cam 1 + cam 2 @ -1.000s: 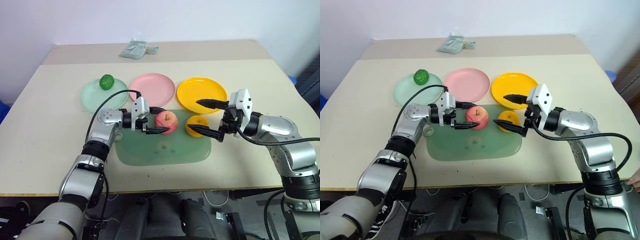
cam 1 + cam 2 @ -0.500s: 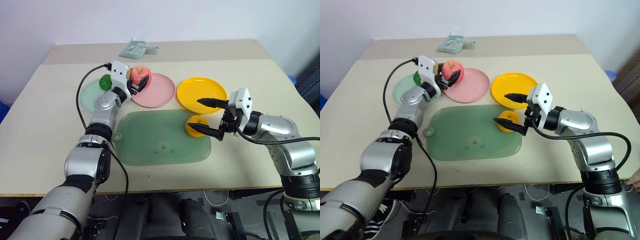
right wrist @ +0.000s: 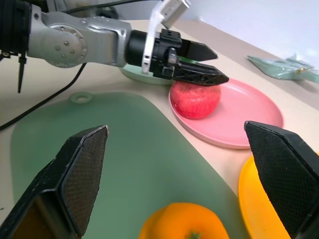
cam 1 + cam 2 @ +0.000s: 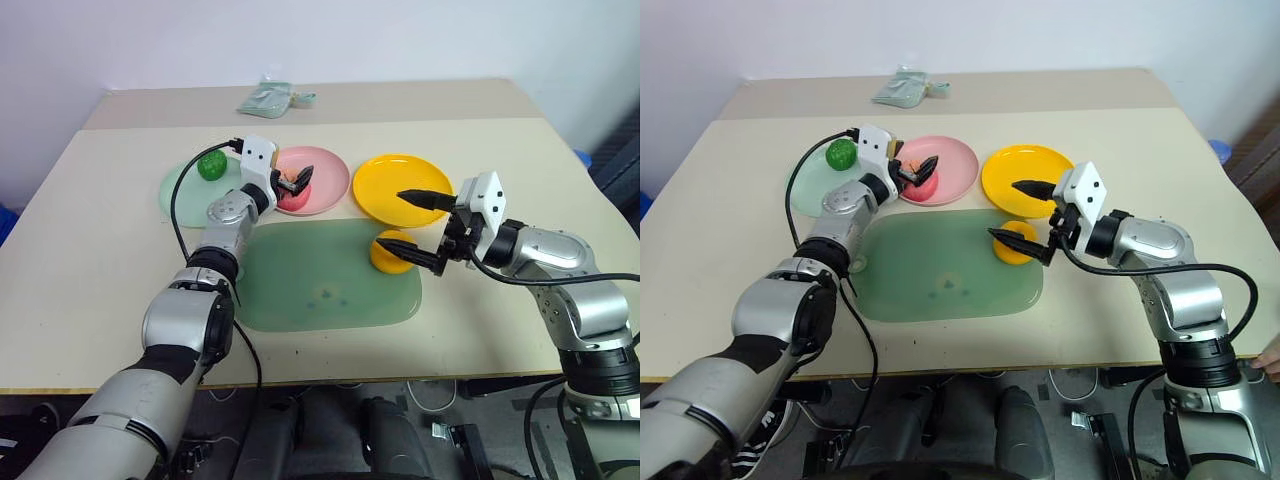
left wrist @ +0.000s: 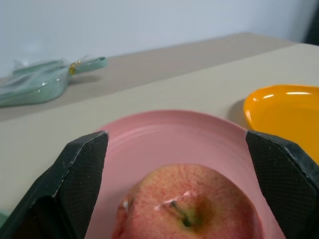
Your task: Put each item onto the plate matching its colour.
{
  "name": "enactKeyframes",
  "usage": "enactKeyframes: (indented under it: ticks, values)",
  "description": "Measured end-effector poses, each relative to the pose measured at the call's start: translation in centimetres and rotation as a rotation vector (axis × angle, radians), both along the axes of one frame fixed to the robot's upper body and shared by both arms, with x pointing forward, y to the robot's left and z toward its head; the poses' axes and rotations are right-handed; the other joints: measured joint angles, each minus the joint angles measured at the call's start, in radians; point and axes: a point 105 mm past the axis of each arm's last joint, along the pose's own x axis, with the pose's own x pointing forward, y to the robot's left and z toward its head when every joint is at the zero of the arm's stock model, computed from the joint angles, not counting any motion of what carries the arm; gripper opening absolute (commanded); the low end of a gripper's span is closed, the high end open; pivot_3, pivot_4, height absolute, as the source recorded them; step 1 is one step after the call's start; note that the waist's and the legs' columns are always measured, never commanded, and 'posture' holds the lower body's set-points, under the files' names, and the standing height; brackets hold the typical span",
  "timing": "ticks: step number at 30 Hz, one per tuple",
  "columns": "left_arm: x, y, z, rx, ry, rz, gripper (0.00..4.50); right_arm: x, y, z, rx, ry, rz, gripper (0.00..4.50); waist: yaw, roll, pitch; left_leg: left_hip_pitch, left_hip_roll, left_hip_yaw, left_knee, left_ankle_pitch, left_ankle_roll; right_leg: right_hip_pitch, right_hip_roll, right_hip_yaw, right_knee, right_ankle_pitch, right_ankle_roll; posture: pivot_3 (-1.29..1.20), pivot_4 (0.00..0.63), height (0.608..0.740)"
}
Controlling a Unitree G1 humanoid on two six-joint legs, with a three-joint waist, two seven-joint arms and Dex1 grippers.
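Since the orange [image 4: 394,250] looks light, hard and slick, the wide-open right gripper [image 4: 416,229] should pinch its middle; left gripper [image 4: 298,184] released.

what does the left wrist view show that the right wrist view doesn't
Left wrist alone: the apple's top with its stem, seen between the open left gripper's own fingers.

Right wrist alone: the orange fruit on the green cutting mat, the rim of the mint green plate, and the left gripper from the side, with the right gripper open.

Both: the apple resting on the pink plate, the yellow plate, and the clear packet farther back.
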Motion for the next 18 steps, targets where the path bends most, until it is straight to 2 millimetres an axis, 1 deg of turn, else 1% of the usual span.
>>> enactKeyframes:
  ticks: [1,2,3,4,6,8,10,11,13,14,16,18]
  values:
    - [-0.5,-0.4,0.7,-0.003,-0.029,-0.077,4.48,0.1,-0.1,-0.1,-0.005,0.002,-0.008,4.50,0.000,0.000,0.000,0.000,0.000,0.000,0.000,0.000,0.000,0.000,0.000,0.000,0.000,0.000,0.000,0.00,0.150,0.740]
    - [-1.2,-0.5,1.8,-0.002,-0.075,-0.163,4.48,0.5,-0.3,-0.5,-0.016,0.014,-0.025,4.50,-0.001,0.000,0.000,0.000,0.000,0.000,0.000,0.000,0.000,0.000,0.000,0.000,0.000,0.000,0.000,0.00,0.150,0.740]
    - [-1.5,-0.4,2.3,0.002,-0.095,-0.191,4.48,0.6,-0.4,-0.7,-0.019,0.022,-0.034,4.50,-0.001,0.000,0.000,0.000,0.000,0.000,0.000,0.000,0.000,0.000,0.000,0.000,0.000,0.000,0.000,0.00,0.150,0.740]
    - [-2.4,0.0,3.2,0.015,-0.142,-0.268,4.48,1.1,-0.5,-1.3,-0.034,0.049,-0.054,4.50,-0.006,0.000,0.000,0.000,0.001,0.001,0.000,0.000,0.000,0.000,0.000,0.001,0.000,0.000,0.000,0.00,0.150,0.740]
    - [-4.2,0.6,3.8,0.040,-0.199,-0.403,4.48,1.9,-1.2,-2.7,-0.056,0.109,-0.102,4.50,-0.010,0.001,0.000,0.001,0.001,0.001,-0.001,0.000,0.000,0.000,0.000,0.001,0.000,0.000,-0.001,0.00,0.150,0.740]
    - [-6.1,1.6,3.0,0.038,-0.161,-0.545,4.48,2.2,-1.3,-4.0,-0.078,0.169,-0.120,4.50,-0.016,0.001,-0.001,0.001,0.001,0.000,-0.001,0.000,0.000,-0.001,0.000,0.001,0.001,0.000,-0.001,0.00,0.150,0.740]
    - [-8.1,2.7,1.5,0.020,-0.095,-0.665,4.48,2.3,-1.1,-4.9,-0.096,0.209,-0.120,4.50,-0.024,0.001,-0.001,0.001,0.001,-0.002,-0.001,0.000,0.000,-0.001,0.000,0.002,0.001,0.000,-0.001,0.00,0.150,0.740]
    - [-9.0,2.8,0.8,0.012,-0.068,-0.713,4.48,2.4,-1.3,-5.4,-0.109,0.223,-0.128,4.50,-0.025,0.001,-0.001,0.001,0.001,-0.003,-0.001,0.000,0.000,-0.001,0.000,0.001,0.001,0.000,-0.001,0.00,0.150,0.740]
    - [-10.2,3.0,0.2,0.017,-0.035,-0.777,4.48,2.5,-1.3,-6.0,-0.134,0.246,-0.131,4.50,-0.022,0.001,-0.001,0.001,0.001,-0.003,0.000,0.000,0.000,-0.001,0.001,0.001,0.001,0.000,-0.001,0.00,0.150,0.740]
    - [-10.5,3.2,0.3,0.023,-0.021,-0.790,4.48,2.5,-1.3,-6.3,-0.143,0.257,-0.129,4.50,-0.021,0.001,-0.001,0.001,0.001,-0.003,0.000,0.000,0.000,-0.001,0.001,0.001,0.001,0.000,-0.001,0.00,0.150,0.740]
    - [-10.8,3.6,0.9,0.035,-0.013,-0.801,4.50,2.5,-1.3,-6.9,-0.158,0.280,-0.122,3.95,-0.020,0.001,-0.001,0.001,0.001,-0.003,0.000,0.000,0.000,0.000,0.000,0.002,0.001,0.000,-0.001,0.00,0.150,0.740]
    - [-11.0,3.5,1.5,0.050,-0.036,-0.801,4.50,2.4,-1.4,-6.9,-0.158,0.291,-0.122,3.30,-0.020,0.001,-0.001,0.001,0.001,-0.003,0.000,0.000,0.000,0.000,0.000,0.002,0.001,0.000,-0.001,0.00,0.150,0.740]
